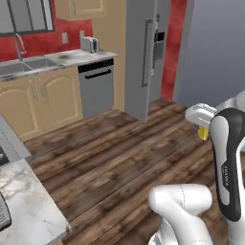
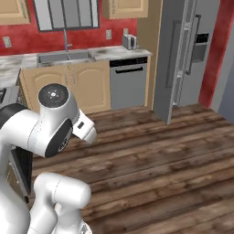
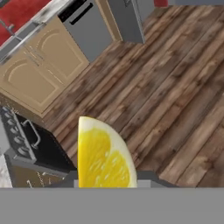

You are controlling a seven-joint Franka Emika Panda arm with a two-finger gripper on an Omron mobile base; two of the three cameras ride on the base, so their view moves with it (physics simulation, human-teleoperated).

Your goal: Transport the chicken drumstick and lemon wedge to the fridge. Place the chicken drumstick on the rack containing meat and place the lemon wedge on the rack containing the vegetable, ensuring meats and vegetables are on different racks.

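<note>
Overhead, jaws clamped on the lemon wedge — fridge partly open — no legible writing.

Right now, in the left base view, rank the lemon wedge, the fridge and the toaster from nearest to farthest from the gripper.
1. lemon wedge: held in the gripper, right side.
2. fridge: across the wooden floor, ahead.
3. toaster: on the back counter, beyond the dishwasher.

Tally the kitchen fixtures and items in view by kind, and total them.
Lemon wedge, held in the claw: 1
Fridge: 1
Dishwasher: 1
Toaster: 1
Sink: 1
Stove: 1
Total: 6
</note>
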